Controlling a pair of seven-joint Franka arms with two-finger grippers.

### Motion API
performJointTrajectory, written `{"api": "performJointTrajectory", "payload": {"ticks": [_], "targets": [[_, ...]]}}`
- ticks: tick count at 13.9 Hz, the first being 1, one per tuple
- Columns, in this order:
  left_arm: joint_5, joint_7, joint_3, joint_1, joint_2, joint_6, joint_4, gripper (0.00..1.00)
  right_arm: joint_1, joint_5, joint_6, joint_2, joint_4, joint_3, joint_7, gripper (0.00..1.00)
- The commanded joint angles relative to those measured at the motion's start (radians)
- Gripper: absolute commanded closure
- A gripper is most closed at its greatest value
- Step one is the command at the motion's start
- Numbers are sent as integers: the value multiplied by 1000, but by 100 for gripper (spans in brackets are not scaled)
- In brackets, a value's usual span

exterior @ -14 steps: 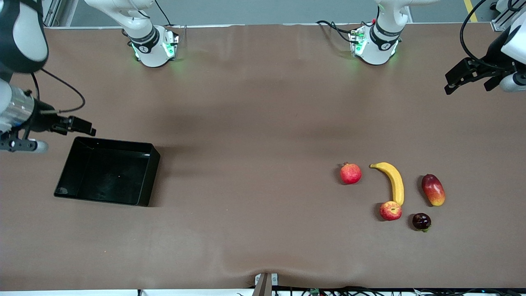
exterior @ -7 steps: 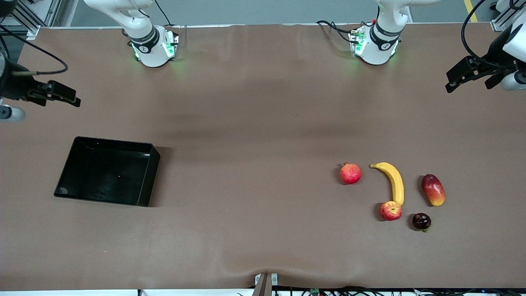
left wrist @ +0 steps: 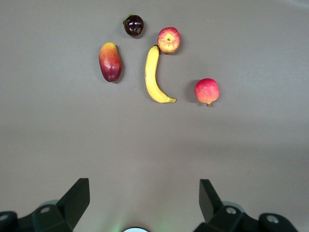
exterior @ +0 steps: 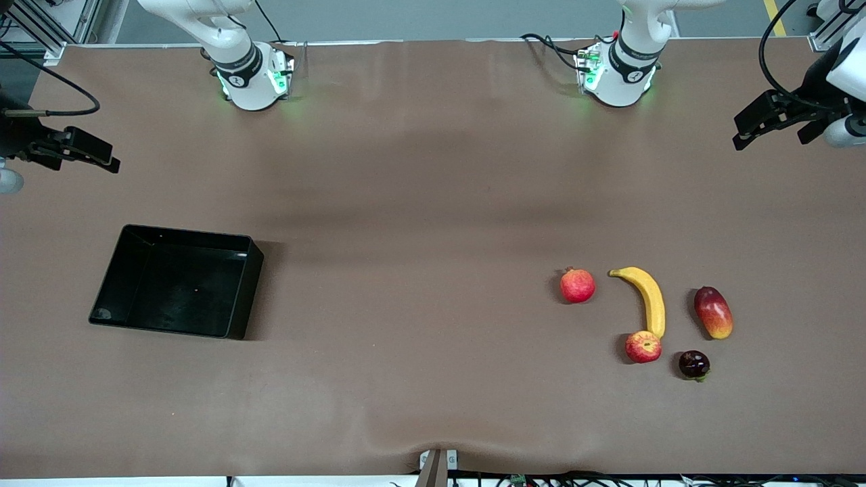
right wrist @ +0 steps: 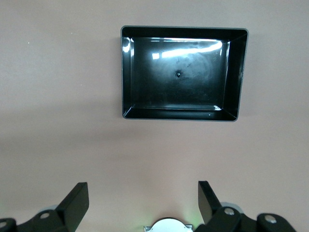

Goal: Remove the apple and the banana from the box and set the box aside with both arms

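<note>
Both claws up, jaws spread, empty. My left claw (exterior: pixel 761 128) over bare table (exterior: pixel 419 203) at the left arm's end; my right claw (exterior: pixel 84 152) likewise at the right arm's end. Black box (exterior: pixel 177 281) empty, toward the right arm's end. Banana (exterior: pixel 647 297) touching the apple (exterior: pixel 643 347), well apart from the box.
</note>
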Motion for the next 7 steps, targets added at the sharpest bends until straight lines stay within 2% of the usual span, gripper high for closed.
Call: {"api": "performJointTrajectory", "payload": {"ticks": [1, 7], "targets": [[-11, 6, 6, -2, -20, -8, -15, 0, 6, -22, 0, -16, 1, 0, 11, 0], [-10, 4, 6, -7, 15, -6, 11, 0, 3, -22, -3, -14, -5, -2, 5, 0]]}}
